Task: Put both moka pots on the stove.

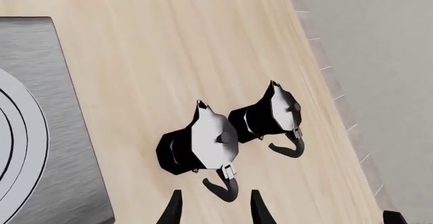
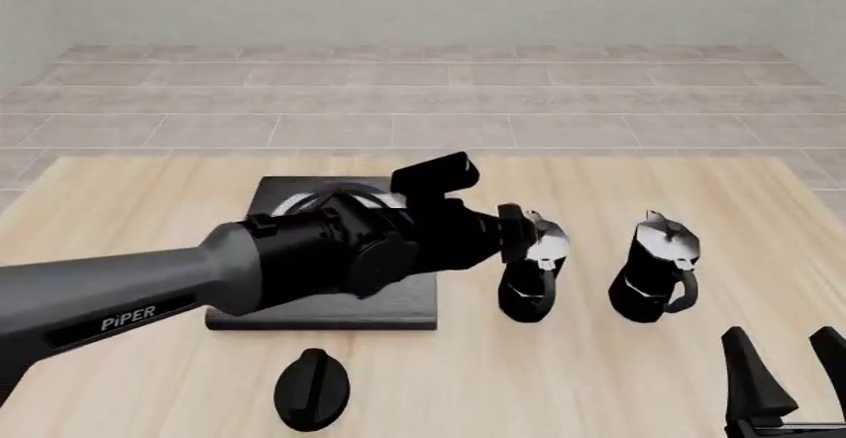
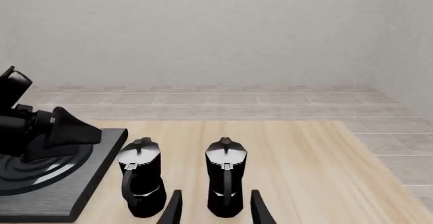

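Observation:
Two moka pots stand side by side on the wooden table, right of the stove (image 2: 331,311). The left moka pot (image 2: 533,272) (image 1: 203,143) (image 3: 142,181) has my left gripper (image 2: 518,232) (image 1: 215,209) hovering just to its left, open, its fingers on either side of the pot's handle line without touching. The right moka pot (image 2: 655,272) (image 1: 272,113) (image 3: 225,178) stands free. My right gripper (image 2: 790,364) (image 3: 215,211) is open near the table's front right corner, short of that pot. The left arm hides most of the stove's burner rings (image 1: 20,138).
A flat black round knob (image 2: 312,388) lies on the table in front of the stove. The table's right edge (image 1: 338,102) runs well away from the right pot. The left arm (image 2: 198,274) stretches across the stove from the left.

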Controlling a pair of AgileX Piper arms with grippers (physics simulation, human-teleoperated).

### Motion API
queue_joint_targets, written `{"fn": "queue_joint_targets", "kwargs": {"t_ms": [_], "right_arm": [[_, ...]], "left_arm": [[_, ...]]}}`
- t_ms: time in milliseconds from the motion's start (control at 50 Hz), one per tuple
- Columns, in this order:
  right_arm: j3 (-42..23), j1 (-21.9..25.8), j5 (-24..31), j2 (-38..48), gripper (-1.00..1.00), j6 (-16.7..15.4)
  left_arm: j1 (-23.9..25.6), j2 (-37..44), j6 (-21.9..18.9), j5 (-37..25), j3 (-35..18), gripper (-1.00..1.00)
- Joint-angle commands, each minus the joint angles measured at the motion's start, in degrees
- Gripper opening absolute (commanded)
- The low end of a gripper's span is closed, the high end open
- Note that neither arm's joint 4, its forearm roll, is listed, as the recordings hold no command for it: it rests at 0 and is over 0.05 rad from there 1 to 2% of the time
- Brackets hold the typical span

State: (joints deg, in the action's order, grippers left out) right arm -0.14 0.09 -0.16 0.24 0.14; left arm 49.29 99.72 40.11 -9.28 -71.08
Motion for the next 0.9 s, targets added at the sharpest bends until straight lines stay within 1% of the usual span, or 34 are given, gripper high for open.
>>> {"fn": "queue_joint_targets", "kwargs": {"t_ms": [20,120,540,900], "right_arm": [[-0.01,-0.07,-0.25,0.37,1.0,-0.08],[-0.01,-0.09,-0.25,0.37,1.0,-0.08],[-0.01,-0.08,-0.25,0.37,1.0,-0.07],[-0.01,-0.08,-0.25,0.38,1.0,-0.07]], "left_arm": [[0.42,2.41,0.49,1.18,-0.36,1.0],[1.12,3.41,0.71,1.24,-0.81,1.0],[0.64,7.57,0.19,1.91,-3.11,1.0],[2.37,11.21,1.14,2.91,-4.38,1.0]]}}
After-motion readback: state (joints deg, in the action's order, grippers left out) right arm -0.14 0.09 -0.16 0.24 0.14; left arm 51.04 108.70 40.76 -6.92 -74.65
